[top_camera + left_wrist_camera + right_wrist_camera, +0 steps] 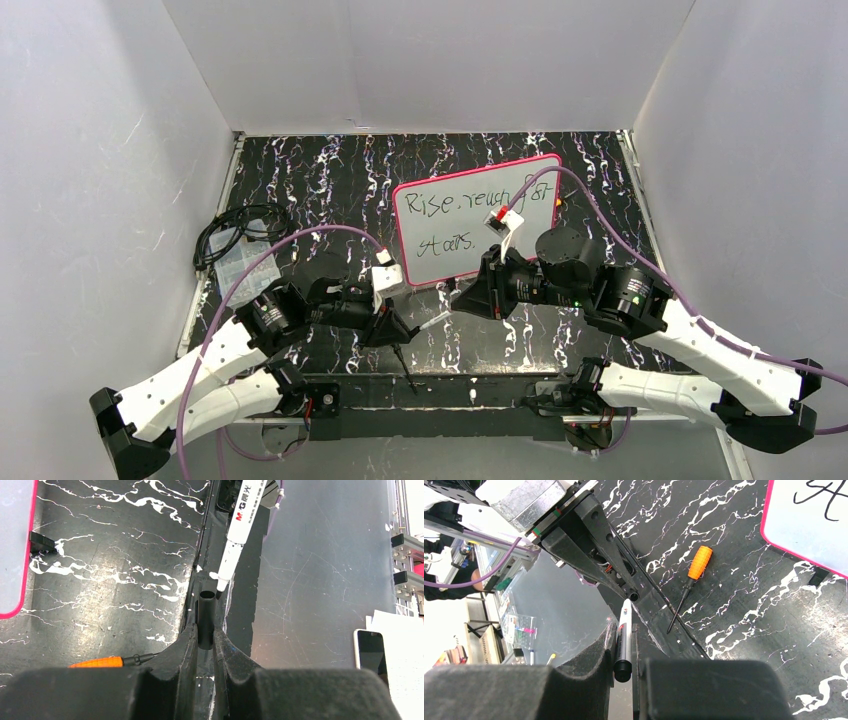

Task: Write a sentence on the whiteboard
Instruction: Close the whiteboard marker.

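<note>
The whiteboard (545,165) with its pink-red frame stands at the back middle, bearing the sentence (470,200) in black in two lines. It also shows in the left wrist view (12,545) and the right wrist view (809,525). My left gripper (205,635) is shut on a black marker cap (206,612), open end facing away. My right gripper (624,630) is shut on a white marker (624,630). The marker (235,535) points its tip at the rim of the cap's mouth, slightly to its right. The two grippers face each other in front of the board (435,315).
An orange-handled screwdriver (699,562) lies on the black marbled table near its front edge, under the left gripper (408,378). A coil of black cable (240,228) and a clear plastic box (240,265) lie at the left edge. White walls enclose the table.
</note>
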Robot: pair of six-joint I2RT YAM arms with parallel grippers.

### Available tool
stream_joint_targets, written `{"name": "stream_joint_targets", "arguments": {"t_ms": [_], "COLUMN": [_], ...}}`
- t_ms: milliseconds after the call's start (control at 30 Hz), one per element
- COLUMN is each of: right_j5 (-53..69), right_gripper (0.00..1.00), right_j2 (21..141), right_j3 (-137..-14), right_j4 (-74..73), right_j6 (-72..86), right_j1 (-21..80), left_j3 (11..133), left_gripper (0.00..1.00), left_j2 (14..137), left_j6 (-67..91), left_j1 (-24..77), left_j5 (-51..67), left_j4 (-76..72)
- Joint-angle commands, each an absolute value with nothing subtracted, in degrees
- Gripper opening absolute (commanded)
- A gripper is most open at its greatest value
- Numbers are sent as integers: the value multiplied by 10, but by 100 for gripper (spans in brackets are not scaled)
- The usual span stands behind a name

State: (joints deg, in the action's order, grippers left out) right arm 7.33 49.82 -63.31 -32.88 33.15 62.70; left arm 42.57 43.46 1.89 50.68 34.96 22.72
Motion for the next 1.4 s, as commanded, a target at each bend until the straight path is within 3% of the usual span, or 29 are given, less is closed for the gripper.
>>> {"name": "stream_joint_targets", "arguments": {"t_ms": [0, 1367], "right_j5": [84, 85], "right_gripper": [1, 1], "right_j2": [495, 499], "right_j3": [-638, -626], "right_j4": [-305, -297], "right_j6": [338, 340], "right_j1": [627, 627], "left_j3": [420, 418], "left_gripper": [0, 0], "left_j2": [430, 418], "left_j6": [14, 13], "left_j1": [509, 513], "left_j5": [363, 369], "left_j4": [226, 226]}}
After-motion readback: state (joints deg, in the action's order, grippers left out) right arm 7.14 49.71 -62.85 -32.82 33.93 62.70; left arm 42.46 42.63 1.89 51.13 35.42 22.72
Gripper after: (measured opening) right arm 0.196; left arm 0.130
